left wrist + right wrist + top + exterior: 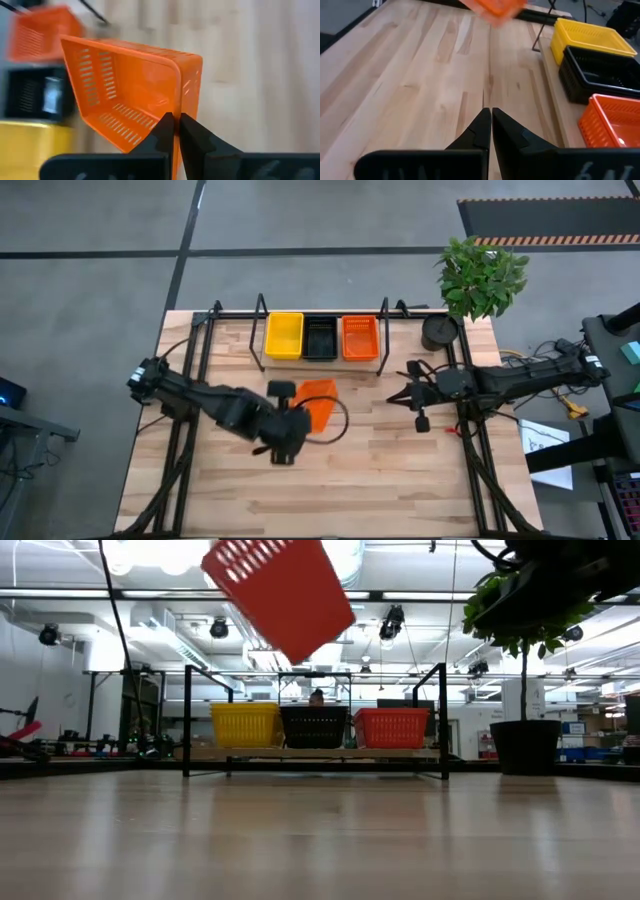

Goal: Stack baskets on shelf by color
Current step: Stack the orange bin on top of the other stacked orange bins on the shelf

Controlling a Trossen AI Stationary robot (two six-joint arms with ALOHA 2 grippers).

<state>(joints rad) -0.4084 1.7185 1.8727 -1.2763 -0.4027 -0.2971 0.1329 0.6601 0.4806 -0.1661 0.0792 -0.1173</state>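
Orange basket [135, 95] aloft and tilted, clear of the worktop [380, 470], in front of the shelf [320, 360], pinched by its rim between the closed fingers [192, 145] of the left gripper [174, 125]. Best levelled before going further, then carried over the orange basket on the shelf [360, 337], rightmost beside the black basket [320, 338] and yellow basket [284, 335]. Should be lowered straight to nest, released only once seated. Right gripper [487, 117] shut and empty, waiting near the right end of the shelf.
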